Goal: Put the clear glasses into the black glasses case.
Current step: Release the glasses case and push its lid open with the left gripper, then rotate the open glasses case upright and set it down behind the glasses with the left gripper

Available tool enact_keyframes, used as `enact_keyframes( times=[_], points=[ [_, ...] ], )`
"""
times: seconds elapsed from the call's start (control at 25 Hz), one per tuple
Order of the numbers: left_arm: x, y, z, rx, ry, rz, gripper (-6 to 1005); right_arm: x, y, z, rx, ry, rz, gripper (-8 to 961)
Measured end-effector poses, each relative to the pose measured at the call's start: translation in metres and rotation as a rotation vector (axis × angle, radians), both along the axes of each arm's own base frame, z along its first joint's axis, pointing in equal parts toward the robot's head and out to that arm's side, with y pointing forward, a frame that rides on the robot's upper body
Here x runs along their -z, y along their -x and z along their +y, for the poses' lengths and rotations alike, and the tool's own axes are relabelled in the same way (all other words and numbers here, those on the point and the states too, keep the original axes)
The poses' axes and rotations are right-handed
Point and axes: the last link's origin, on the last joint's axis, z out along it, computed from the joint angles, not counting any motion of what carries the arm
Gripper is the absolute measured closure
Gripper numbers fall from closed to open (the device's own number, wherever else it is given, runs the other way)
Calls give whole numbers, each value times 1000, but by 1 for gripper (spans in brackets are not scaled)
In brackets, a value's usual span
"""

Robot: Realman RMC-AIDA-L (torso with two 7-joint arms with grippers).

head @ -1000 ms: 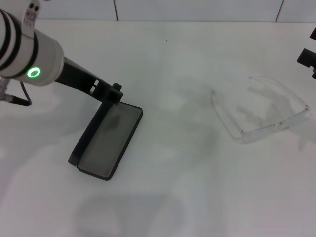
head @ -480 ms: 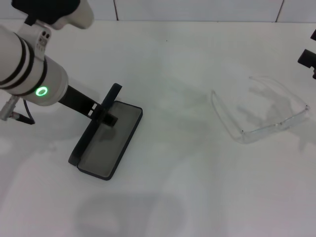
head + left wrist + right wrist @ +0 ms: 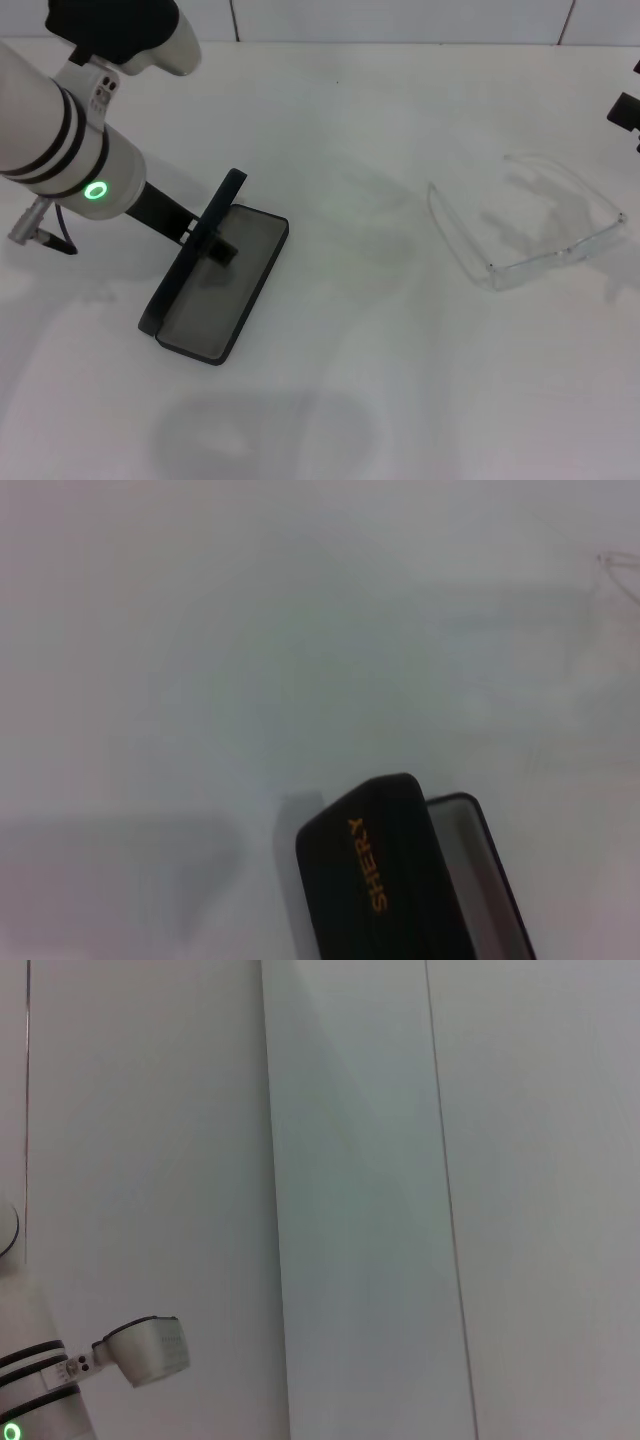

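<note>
The black glasses case [image 3: 215, 292] lies open at the left of the white table, its grey lining up and its lid standing almost edge-on. My left gripper [image 3: 208, 240] straddles that lid near its far end, one finger inside the case and one outside, open around it. The left wrist view shows the black glasses case [image 3: 385, 880] from close by, with the orange "SHERY" lettering on the lid's outside. The clear glasses [image 3: 556, 252] rest on the table at the right, arms unfolded, well apart from the case. My right gripper [image 3: 628, 112] shows only as a black piece at the right edge.
The white table [image 3: 350, 380] runs back to a tiled wall. My left arm's white forearm [image 3: 60, 150] with a green ring light hangs over the table's left side. A faint bit of the clear glasses [image 3: 615, 565] shows in the left wrist view.
My left arm has moved down, and its fingers have slid from the lid's far tip down along it. The lid stands as it did before. The glasses have not moved.
</note>
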Motion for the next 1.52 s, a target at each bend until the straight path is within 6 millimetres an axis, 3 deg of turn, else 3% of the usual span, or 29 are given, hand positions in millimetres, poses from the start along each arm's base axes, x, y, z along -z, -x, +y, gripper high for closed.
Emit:
enact_keyframes(
  times=[0.32,0.88,1.08,1.28,1.52],
  points=[
    [-1,3,2,-8,-5,-7,358,-1,0,0,2,-3,1,275],
    [0,-15,-2,131,59,-13,742,-8,-10,-4,47,-62,42,275],
    [3,-22,-4,211,97,6,813,-14,-18,-8,83,-106,104,275],
    [12,-42,-7,391,137,33,810,-23,-26,-17,100,-171,145,276],
    [41,-70,-20,772,251,91,806,-29,-33,-32,98,-247,213,277]
  ],
)
